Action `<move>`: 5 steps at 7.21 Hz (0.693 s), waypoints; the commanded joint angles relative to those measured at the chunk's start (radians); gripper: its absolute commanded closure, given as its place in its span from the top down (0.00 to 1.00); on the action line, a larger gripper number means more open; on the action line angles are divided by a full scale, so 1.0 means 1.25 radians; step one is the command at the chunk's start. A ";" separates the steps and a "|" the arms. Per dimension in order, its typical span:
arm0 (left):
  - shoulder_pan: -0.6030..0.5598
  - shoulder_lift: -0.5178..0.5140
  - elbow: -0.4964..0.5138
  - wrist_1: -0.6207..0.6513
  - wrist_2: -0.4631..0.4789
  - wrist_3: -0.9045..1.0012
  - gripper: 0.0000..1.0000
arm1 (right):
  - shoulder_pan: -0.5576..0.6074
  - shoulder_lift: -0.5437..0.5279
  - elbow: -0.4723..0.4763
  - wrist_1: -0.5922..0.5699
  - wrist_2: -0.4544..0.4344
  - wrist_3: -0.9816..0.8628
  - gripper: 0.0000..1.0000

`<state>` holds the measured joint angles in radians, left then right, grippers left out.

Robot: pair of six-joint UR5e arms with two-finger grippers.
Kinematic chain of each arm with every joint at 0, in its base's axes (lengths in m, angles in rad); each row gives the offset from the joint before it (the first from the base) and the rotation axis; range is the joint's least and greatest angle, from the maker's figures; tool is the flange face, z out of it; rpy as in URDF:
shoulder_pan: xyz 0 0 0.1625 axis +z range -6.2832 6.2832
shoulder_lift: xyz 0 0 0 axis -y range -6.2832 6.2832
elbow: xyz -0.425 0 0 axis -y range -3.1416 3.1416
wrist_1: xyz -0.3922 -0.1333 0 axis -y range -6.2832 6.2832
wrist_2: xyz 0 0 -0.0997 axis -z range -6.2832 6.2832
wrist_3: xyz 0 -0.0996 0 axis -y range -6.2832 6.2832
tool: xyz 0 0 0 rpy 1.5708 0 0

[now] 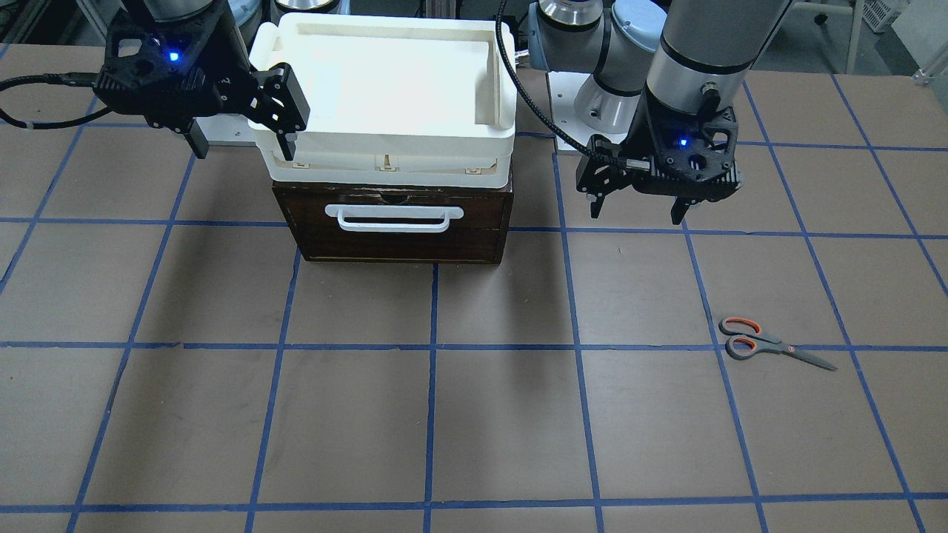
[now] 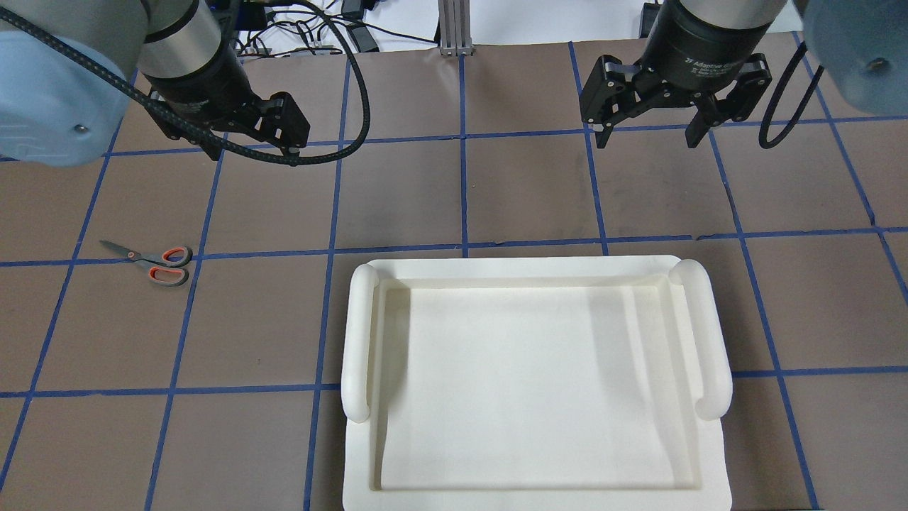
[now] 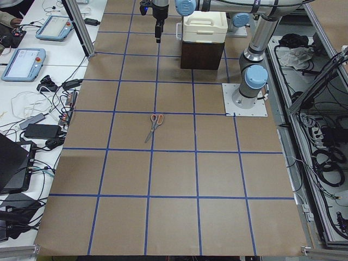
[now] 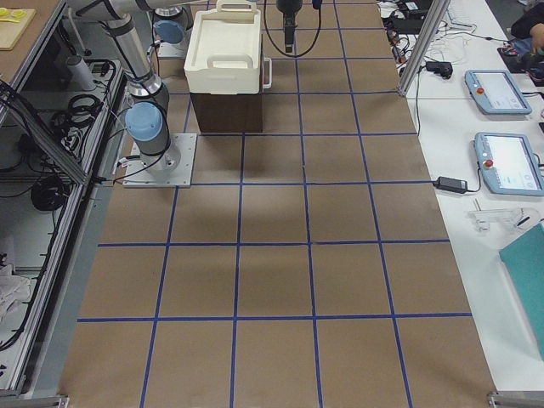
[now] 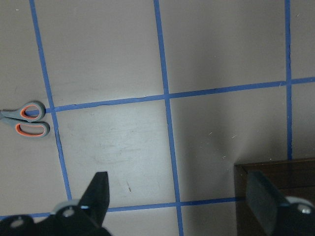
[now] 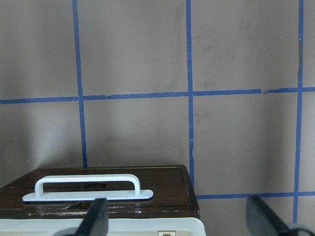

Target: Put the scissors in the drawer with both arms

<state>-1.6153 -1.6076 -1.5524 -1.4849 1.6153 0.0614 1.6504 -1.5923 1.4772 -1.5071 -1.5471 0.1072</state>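
Observation:
The scissors (image 1: 770, 346) lie flat on the brown table on my left side; they also show in the overhead view (image 2: 149, 259) and at the left edge of the left wrist view (image 5: 27, 119). The dark brown drawer (image 1: 400, 229) is shut, its white bar handle (image 1: 392, 217) facing away from me. My left gripper (image 1: 637, 215) is open and empty, hanging above the table beside the drawer, well short of the scissors. My right gripper (image 1: 243, 154) is open and empty, at the drawer's other side. In the right wrist view, the handle (image 6: 87, 187) shows below the open fingers (image 6: 96, 219).
A cream-white plastic tray (image 1: 489, 111) sits on top of the drawer box and hides it in the overhead view (image 2: 355, 333). Blue tape lines grid the table. Operator desks with pendants (image 3: 22, 60) stand beyond the table's far edge.

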 commanded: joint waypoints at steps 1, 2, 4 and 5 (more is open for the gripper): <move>0.000 0.000 0.000 0.000 0.001 0.000 1.00 | 0.000 0.002 0.000 -0.006 -0.001 0.000 1.00; 0.000 0.000 0.000 0.000 0.000 0.000 1.00 | 0.000 0.017 -0.001 -0.023 0.001 -0.001 1.00; 0.000 0.000 0.000 -0.001 0.000 0.000 1.00 | 0.014 0.135 -0.023 -0.071 0.003 -0.006 1.00; 0.007 -0.001 -0.001 -0.002 0.000 0.027 1.00 | 0.018 0.167 -0.037 -0.073 0.002 -0.157 1.00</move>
<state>-1.6132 -1.6080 -1.5529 -1.4867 1.6153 0.0699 1.6650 -1.4444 1.4517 -1.5880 -1.5447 0.0560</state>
